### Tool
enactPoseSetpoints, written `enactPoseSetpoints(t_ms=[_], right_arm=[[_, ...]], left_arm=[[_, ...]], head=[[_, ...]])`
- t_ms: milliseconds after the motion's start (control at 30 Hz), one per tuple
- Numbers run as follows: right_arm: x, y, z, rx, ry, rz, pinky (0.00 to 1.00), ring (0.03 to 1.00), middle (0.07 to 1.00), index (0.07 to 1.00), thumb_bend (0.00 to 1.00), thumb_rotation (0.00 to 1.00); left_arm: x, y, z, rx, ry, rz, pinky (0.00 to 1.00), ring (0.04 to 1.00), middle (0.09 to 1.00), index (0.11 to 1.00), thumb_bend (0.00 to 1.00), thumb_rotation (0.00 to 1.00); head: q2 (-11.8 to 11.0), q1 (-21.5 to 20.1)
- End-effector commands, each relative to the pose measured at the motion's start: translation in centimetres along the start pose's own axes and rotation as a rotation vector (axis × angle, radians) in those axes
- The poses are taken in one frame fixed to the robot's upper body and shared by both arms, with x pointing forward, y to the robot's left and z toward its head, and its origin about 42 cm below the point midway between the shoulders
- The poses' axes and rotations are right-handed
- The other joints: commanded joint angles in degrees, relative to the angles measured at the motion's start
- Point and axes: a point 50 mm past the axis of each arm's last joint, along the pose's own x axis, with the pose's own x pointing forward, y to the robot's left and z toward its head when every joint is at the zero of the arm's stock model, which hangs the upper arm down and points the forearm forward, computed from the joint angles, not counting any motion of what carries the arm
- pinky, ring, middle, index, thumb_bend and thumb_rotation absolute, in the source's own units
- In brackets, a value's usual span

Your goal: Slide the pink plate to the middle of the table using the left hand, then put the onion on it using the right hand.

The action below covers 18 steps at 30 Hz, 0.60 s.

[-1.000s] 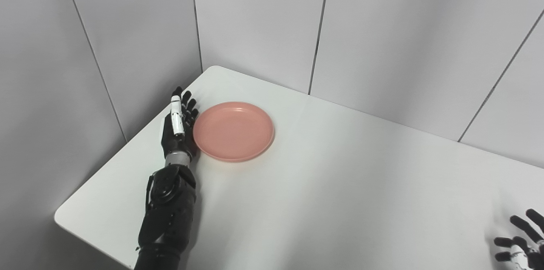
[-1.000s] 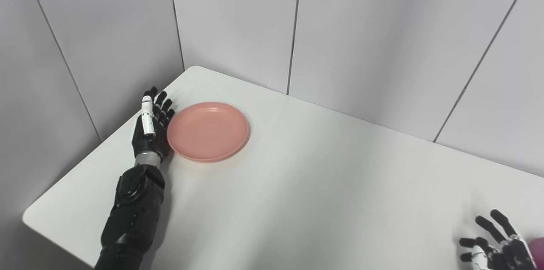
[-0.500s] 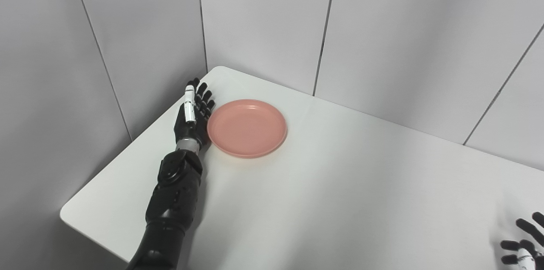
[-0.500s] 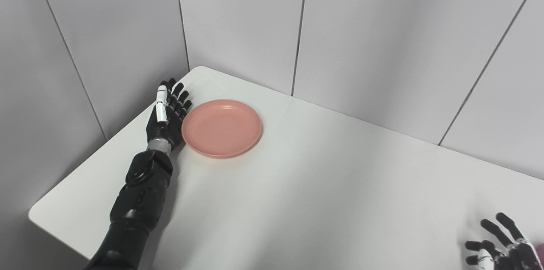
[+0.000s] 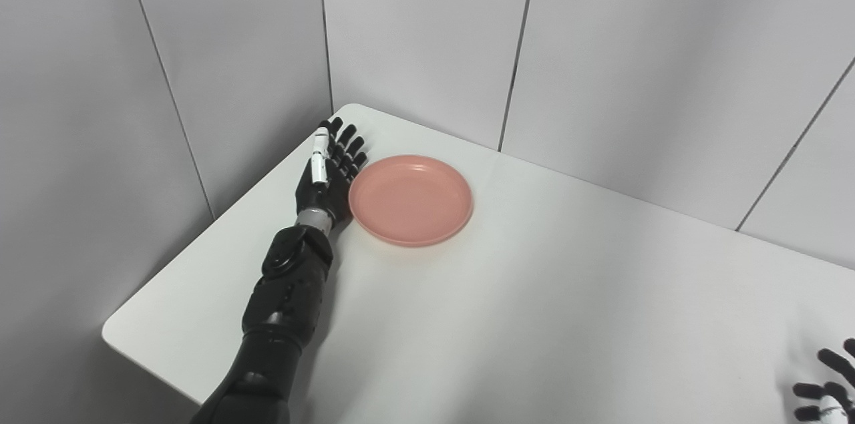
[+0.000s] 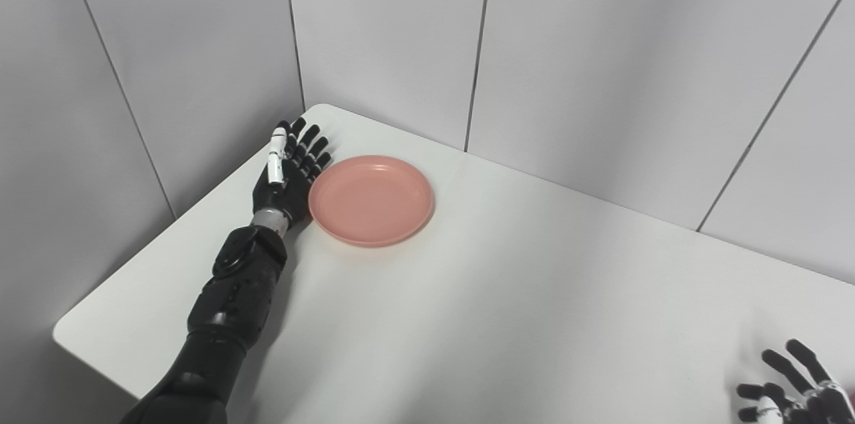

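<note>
The pink plate lies flat and bare on the white table, near its far left corner. My left hand is open with its fingers stretched out, standing on edge with the palm against the plate's left rim. My right hand is at the bottom right corner of the picture, open with fingers spread, partly cut off by the frame. The onion does not show clearly in either view.
Grey wall panels stand close behind the table and along its left side. The table's left edge runs just beside my left forearm. Its near left corner is rounded.
My left hand has pushed the plate a little to the right, away from the left edge. The camera has also shifted, so the whole scene sits further right. The right hand has sunk lower in the frame.
</note>
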Motion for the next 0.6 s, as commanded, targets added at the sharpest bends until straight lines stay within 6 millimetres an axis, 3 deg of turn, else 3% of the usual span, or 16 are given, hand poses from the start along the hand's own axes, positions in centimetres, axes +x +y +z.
enactPoseSetpoints(t_ms=[0, 367, 567], right_arm=[[0.5, 0.0, 1.7, 0.007, -0.088, 0.007, 0.37, 0.497, 0.712, 0.790, 0.45, 0.00], [0.1, 0.3, 2.0, 0.021, -0.079, 0.004, 0.36, 0.494, 0.693, 0.778, 0.45, 0.00], [0.0, 0.3, 2.0, 0.018, -0.094, 0.021, 0.36, 0.508, 0.693, 0.762, 0.45, 0.00]], left_arm=[[-0.5, -0.8, -2.9, -0.041, 0.134, -0.015, 1.00, 0.980, 0.981, 0.976, 0.32, 1.00], [-0.1, -3.4, -4.5, -0.025, 0.197, -0.103, 0.97, 0.956, 0.958, 0.952, 0.34, 1.00], [0.0, -5.3, -5.5, -0.017, 0.243, -0.134, 0.93, 0.924, 0.930, 0.921, 0.34, 1.00]], head=[[0.3, -0.4], [1.2, -1.7], [2.5, -4.6]])
